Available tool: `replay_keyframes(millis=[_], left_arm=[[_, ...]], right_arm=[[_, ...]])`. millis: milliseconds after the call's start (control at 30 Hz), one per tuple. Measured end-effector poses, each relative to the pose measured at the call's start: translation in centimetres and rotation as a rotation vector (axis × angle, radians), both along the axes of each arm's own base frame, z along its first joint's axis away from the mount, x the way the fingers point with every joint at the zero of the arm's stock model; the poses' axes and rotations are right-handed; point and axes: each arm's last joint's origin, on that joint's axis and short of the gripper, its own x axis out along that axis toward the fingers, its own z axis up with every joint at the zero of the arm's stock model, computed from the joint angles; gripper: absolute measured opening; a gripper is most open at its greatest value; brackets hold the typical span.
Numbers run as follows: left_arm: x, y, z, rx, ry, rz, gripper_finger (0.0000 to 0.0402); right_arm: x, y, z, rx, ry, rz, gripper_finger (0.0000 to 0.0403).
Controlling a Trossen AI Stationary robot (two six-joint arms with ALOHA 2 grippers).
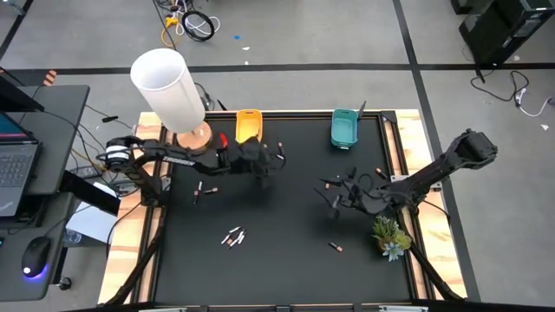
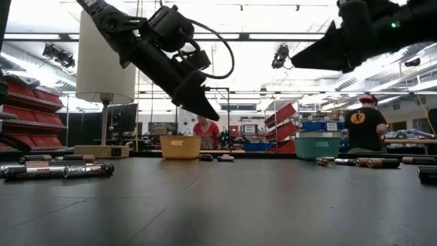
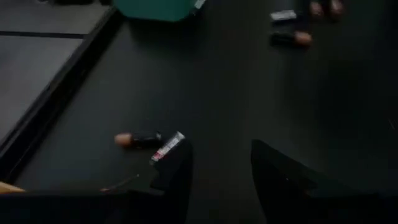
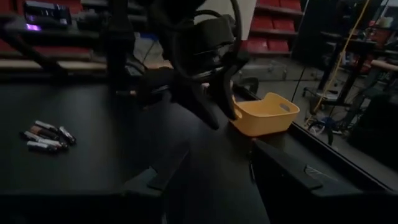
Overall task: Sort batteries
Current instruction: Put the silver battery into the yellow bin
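Closest to you, near the front of the black tabletop (image 1: 286, 269), a small bunch of batteries (image 1: 233, 237) lay together, and one lone battery (image 1: 335, 248) lay a bit to the right of them. More batteries lay on the left side (image 1: 199, 192), and a few more sat near the right arm (image 1: 328, 183).

Your left gripper (image 1: 265, 170) hung above the tabletop, just in front of the yellow bin (image 1: 248, 126). Its two fingers (image 3: 177, 168) stood apart and nothing was between them. Two batteries lay right by its left fingertip. The front bunch was also a handy pile for this arm, and it lay toward you from the gripper, a little to the left. Those batteries were slim, and their long sides pointed at a slant, so I think you would have had to turn the gripper across one of them before you came down.

Your right gripper (image 1: 340, 201) hung over the right half of the tabletop. Its fingers were also apart and empty. The lone battery lay near it, toward the front, so that arm was the closer one for it.

Farther back, the teal bin (image 1: 344, 127) stood at the far edge. A white lamp (image 1: 170, 87) stood at the far left corner.
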Motion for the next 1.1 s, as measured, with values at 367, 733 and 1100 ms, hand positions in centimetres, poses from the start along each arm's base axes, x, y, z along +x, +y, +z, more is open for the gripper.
replay_keyframes(millis=[367, 733, 1100], left_arm=[[1.6, -0.8, 2.1, 0.033, -0.067, 0.007, 0.0162], [2.5, 3.6, -1.3, -0.041, 0.001, -0.105, 0.0162], [5.5, 5.4, -3.9, -0.071, 0.154, -0.078, 0.0162]], right_arm=[[1.5, 0.3, 4.1, 0.008, 0.096, -0.026, 0.0175], [2.1, 0.3, 2.4, 0.050, 0.160, 0.039, 0.0175], [1.8, -0.2, 1.4, 0.042, 0.248, 0.035, 0.0175]])
